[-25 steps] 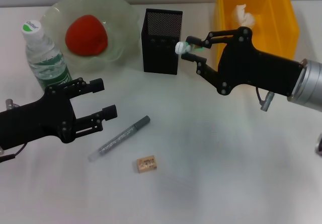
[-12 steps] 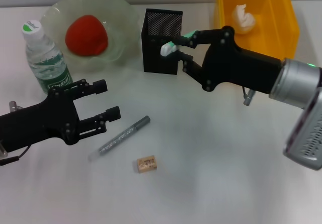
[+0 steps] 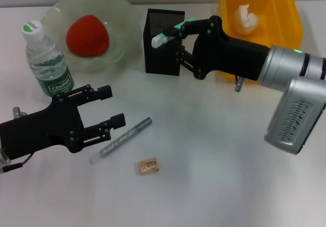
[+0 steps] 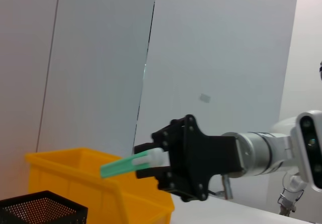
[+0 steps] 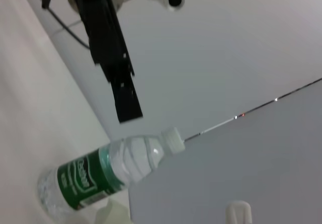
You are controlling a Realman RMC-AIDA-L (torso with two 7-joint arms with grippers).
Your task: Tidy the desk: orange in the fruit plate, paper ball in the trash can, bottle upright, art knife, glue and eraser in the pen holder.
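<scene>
Three of the six jobs look settled: the orange (image 3: 87,35) lies in the glass fruit plate (image 3: 125,14) at eleven o'clock on the desk, the paper ball (image 3: 244,18) sits in the yellow trash bin (image 3: 285,20) at one o'clock, and the water bottle (image 3: 46,61) stands upright at ten o'clock. A fourth is in hand. The right gripper (image 3: 170,39) pinches the green-and-white glue stick (image 3: 164,36), held roughly level over the open mouth of the black mesh pen holder (image 3: 164,56) at twelve o'clock; it is not yet inside. Two remain, by my reading: the grey art knife (image 3: 121,140) lies flat at about seven o'clock, and the tan eraser (image 3: 148,166) rests near it at six, apart from it. The left gripper (image 3: 113,106) hovers with its fingers spread just beside the knife's near end, holding nothing.
</scene>
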